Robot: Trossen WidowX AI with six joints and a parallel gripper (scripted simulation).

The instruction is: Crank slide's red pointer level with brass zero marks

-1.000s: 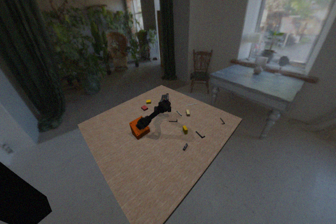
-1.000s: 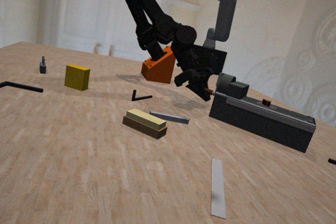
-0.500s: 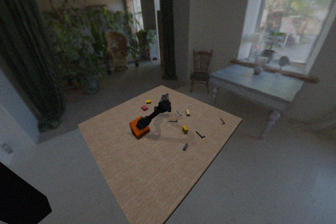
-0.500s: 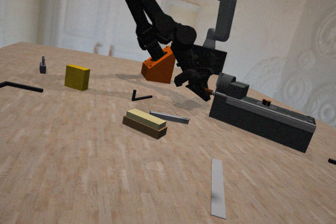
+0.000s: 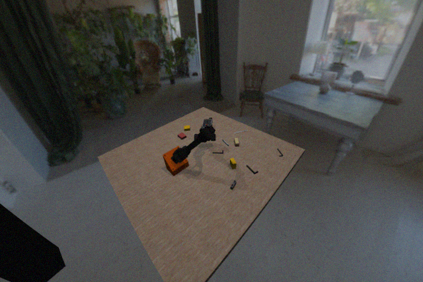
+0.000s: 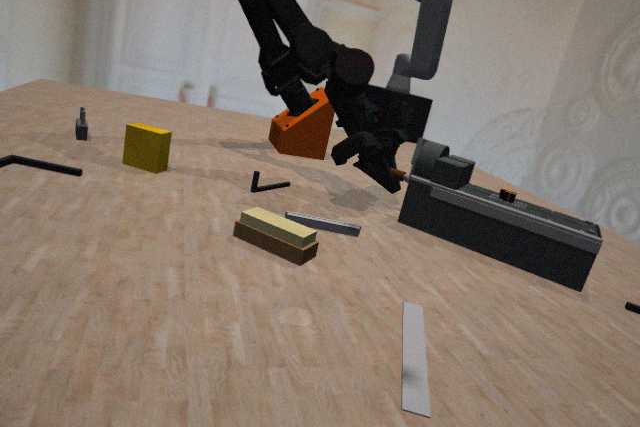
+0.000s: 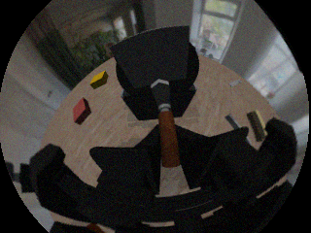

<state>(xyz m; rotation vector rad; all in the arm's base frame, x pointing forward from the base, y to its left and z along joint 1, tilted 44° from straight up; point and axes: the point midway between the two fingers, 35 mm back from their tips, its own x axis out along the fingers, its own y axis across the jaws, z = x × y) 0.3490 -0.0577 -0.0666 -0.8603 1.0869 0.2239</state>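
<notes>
The machine (image 6: 491,236) (image 7: 153,60) is a long dark grey box with a round housing at its crank end. The brown crank handle (image 6: 397,172) (image 7: 168,138) sticks out from that end on a grey crank arm (image 7: 161,94). My gripper (image 6: 393,177) (image 7: 163,126) is shut on the handle, one finger on each side of it. A small red-orange pointer (image 6: 508,195) stands on the slide along the machine's top. The brass zero marks are too small and dark to make out, so I cannot tell whether the pointer is level with them. In the top view the arm largely hides the machine.
A pale-topped brown block (image 6: 276,231), a grey bar (image 6: 323,224), a flat strip (image 6: 415,360), a yellow block (image 6: 146,148) and black hex keys (image 6: 46,165) lie on the table. A red block (image 5: 182,135) (image 7: 82,111) and another yellow block (image 5: 186,127) (image 7: 99,79) lie across from them.
</notes>
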